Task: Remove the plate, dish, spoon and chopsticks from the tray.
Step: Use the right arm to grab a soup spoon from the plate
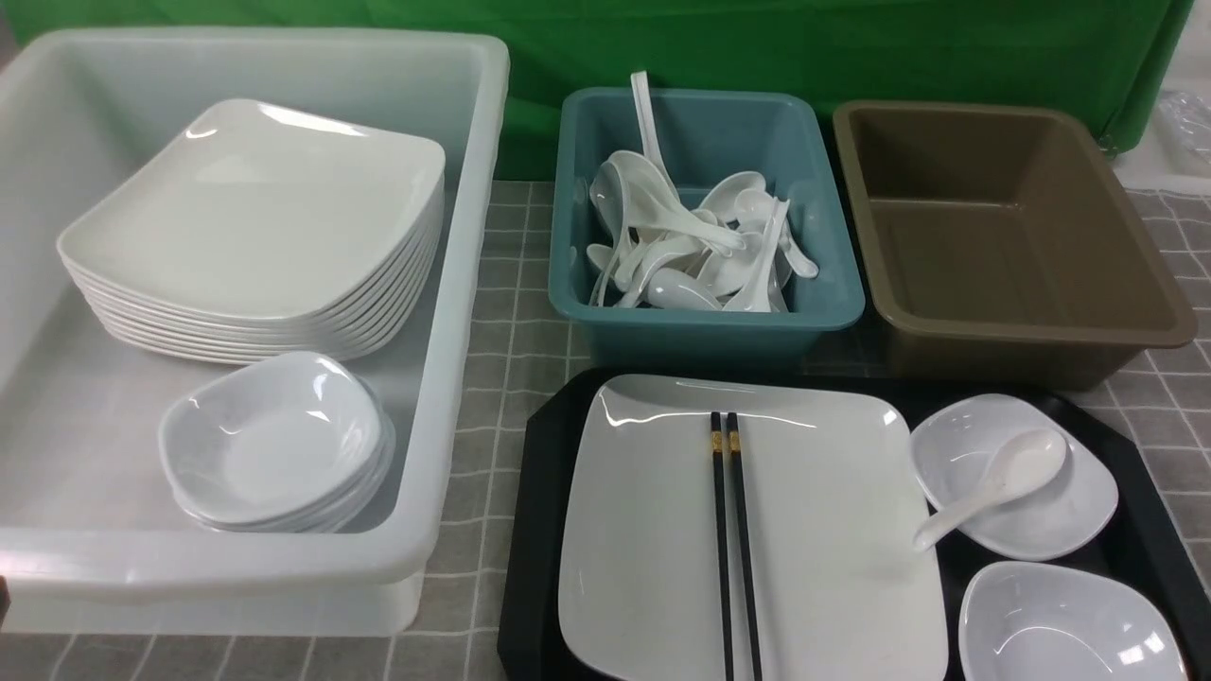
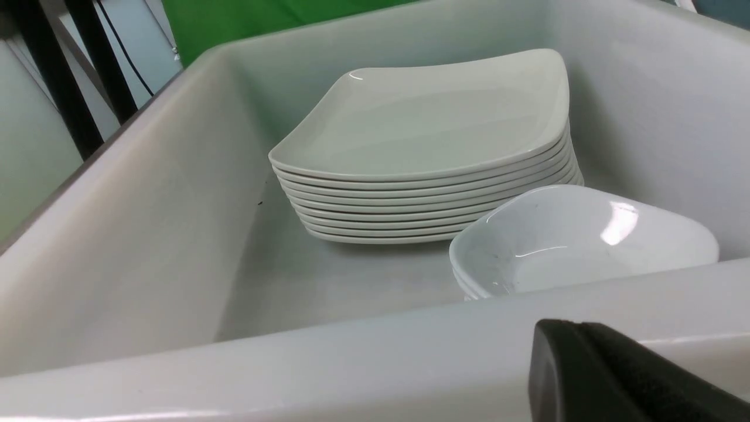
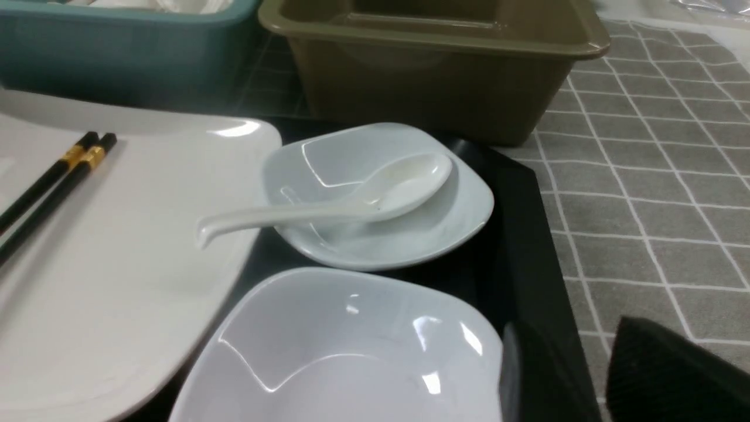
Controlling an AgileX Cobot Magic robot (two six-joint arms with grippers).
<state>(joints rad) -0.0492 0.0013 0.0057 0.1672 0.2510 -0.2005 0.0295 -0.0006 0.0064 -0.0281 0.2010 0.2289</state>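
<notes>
Nothing's been picked up yet as far as I can see. The black tray [image 1: 541, 530] sits on the grey checked cloth [image 1: 501, 312] right in front of the robot, and the big square plate [image 1: 833, 530] takes up most of its left side. The chopsticks [image 1: 733, 558] lie side by side down the middle of the plate, gold bands at the far end. To the right of the plate there are two small dishes on the tray: the far dish [image 1: 1064, 525] has the spoon [image 1: 998, 482] in it, with the bowl resting inside and the handle poking out over the rim toward the plate's edge, and the near dish [image 1: 1060, 634] is empty. Behind the tray are a teal tub [image 1: 710, 322] full of white spoons and a brown tub [image 1: 1003, 236] with nothing in it. Off to the left, a big white bin [image 1: 454, 378] holds a stack of plates [image 1: 255, 218] and a stack of small dishes [image 1: 274, 445]. Only a black bit of the left gripper [image 2: 609, 375] shows, just at the bin's near wall, and its fingers are together. The right gripper [image 3: 668, 375] is partly open, a dark blur near the tray's right rim by the near dish.
</notes>
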